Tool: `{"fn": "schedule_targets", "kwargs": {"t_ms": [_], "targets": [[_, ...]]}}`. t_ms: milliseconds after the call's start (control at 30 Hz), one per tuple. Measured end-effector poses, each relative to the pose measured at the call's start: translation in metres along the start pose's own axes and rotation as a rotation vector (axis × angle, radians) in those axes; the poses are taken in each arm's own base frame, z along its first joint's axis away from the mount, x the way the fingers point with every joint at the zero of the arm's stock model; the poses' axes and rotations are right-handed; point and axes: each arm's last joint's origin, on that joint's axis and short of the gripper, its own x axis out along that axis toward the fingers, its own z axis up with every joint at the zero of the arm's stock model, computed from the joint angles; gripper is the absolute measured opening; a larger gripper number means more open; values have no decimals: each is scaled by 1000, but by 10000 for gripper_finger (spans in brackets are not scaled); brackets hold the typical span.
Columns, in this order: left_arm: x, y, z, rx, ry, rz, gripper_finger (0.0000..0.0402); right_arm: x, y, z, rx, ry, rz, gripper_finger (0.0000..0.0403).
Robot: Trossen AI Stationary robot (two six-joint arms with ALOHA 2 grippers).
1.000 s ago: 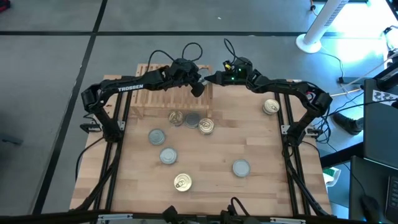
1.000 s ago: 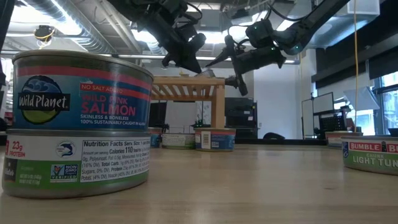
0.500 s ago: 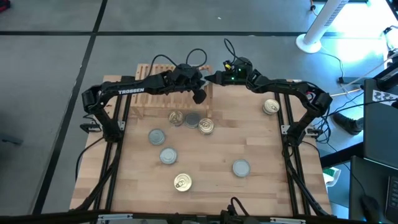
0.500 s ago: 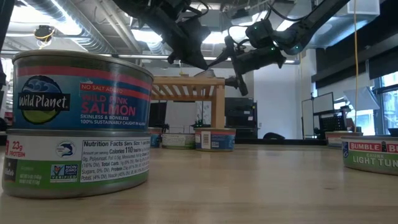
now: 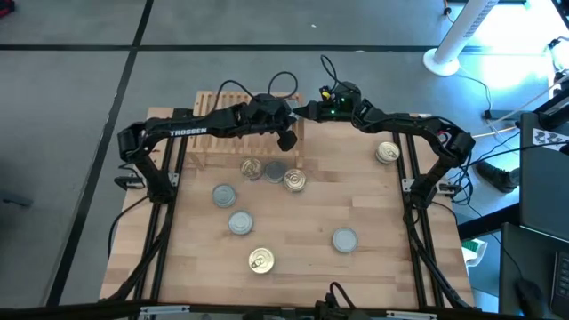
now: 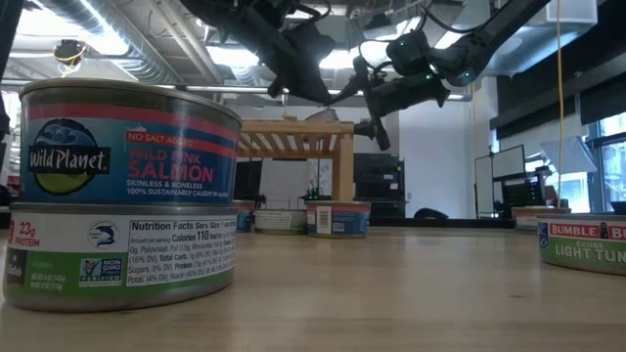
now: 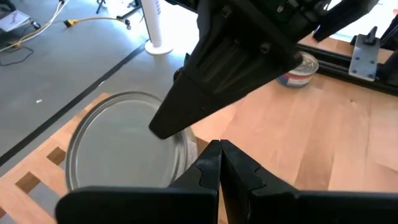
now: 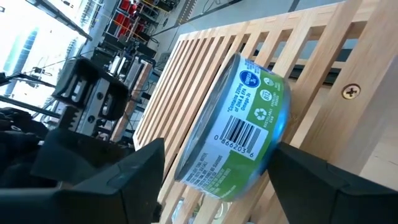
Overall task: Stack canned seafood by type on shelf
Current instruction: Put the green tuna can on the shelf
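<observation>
A green-labelled round tin (image 8: 239, 127) is straddled on the slatted wooden shelf (image 8: 311, 37) by the part-open right gripper (image 8: 214, 168); it should be centred before release.

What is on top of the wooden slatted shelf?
One green-labelled can lies on the shelf, between the right gripper's open fingers; the shut left gripper is beside it. The arms cover part of the shelf top.
</observation>
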Motion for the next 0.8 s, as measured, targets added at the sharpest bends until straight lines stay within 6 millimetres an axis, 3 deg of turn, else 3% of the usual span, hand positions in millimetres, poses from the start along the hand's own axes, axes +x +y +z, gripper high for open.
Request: {"fn": "schedule_targets", "kwargs": {"t_ms": [200, 800], "targets": [[9, 0, -6, 4, 22, 39, 1, 0, 0, 0, 2, 16, 13, 271], [9, 7, -8, 10, 47, 180, 1, 0, 2, -3, -25, 90, 70, 271]]}}
